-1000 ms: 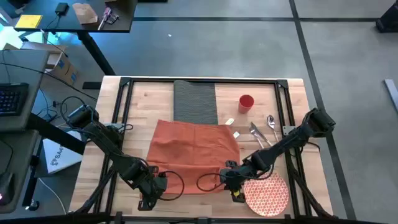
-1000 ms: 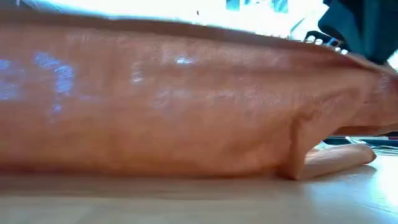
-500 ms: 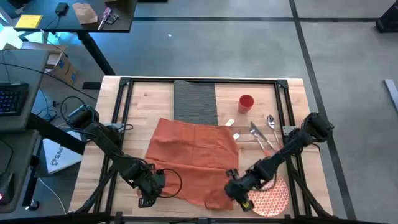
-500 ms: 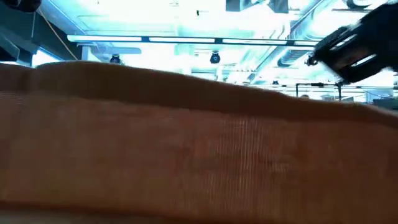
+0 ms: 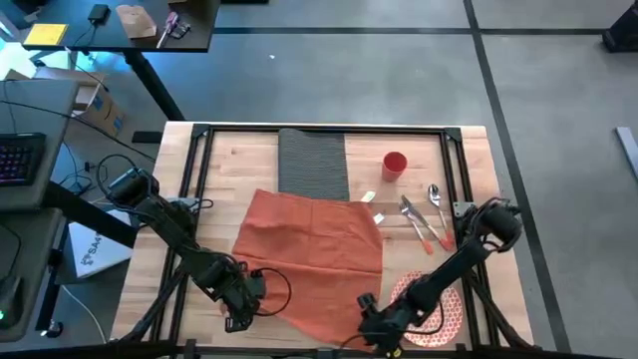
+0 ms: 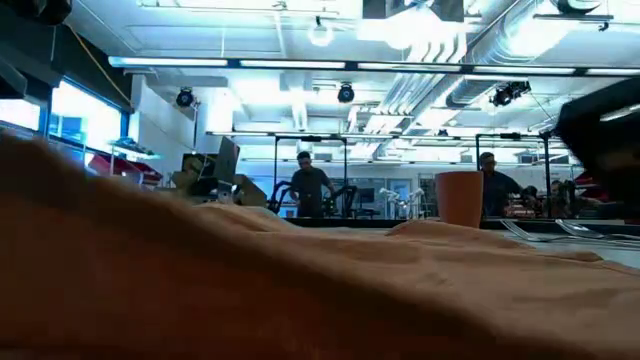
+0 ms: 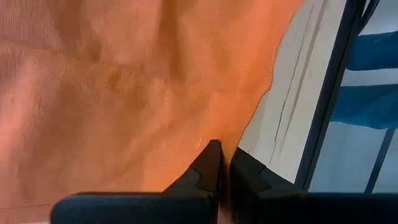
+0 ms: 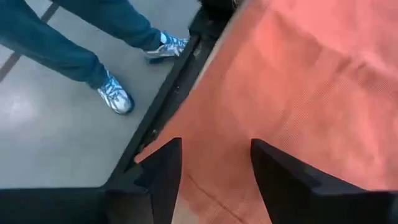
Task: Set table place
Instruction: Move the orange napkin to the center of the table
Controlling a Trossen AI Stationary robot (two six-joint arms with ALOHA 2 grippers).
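The orange napkin (image 5: 309, 244) lies spread on the table (image 5: 224, 165), its far part over the grey ribbed placemat (image 5: 312, 160). At the napkin's near left edge my left gripper (image 5: 237, 311) is shut on the cloth. My right gripper (image 5: 377, 334) is at the near right corner, open, with the cloth (image 8: 298, 81) under and between its fingers. The red-and-white plate (image 5: 446, 311) lies partly under the right arm. At the right are the red cup (image 5: 395, 165), the fork (image 5: 412, 211), the spoon (image 5: 435, 195) and the orange-handled utensil (image 5: 436, 237). My left gripper pinches the napkin's edge (image 7: 219, 134) between its two shut fingers, near the near left corner; one layer or several, I cannot tell. The cloth beyond the fingers lies low on the table with slack wrinkles. My right gripper: I cannot tell whether its open fingers touch the cloth.
The table's black frame rail (image 8: 163, 106) runs along the near edge by my right gripper. A person's legs and shoes (image 8: 115, 96) stand on the floor just past it. The napkin (image 6: 300, 290) fills the low view's foreground, and people stand far behind.
My right gripper has gone toward the table's near edge, drawing the napkin's near right corner with it. The cloth has dropped from a raised fold and spread flatter, reaching closer to the near edge. Its far part has stayed on the placemat.
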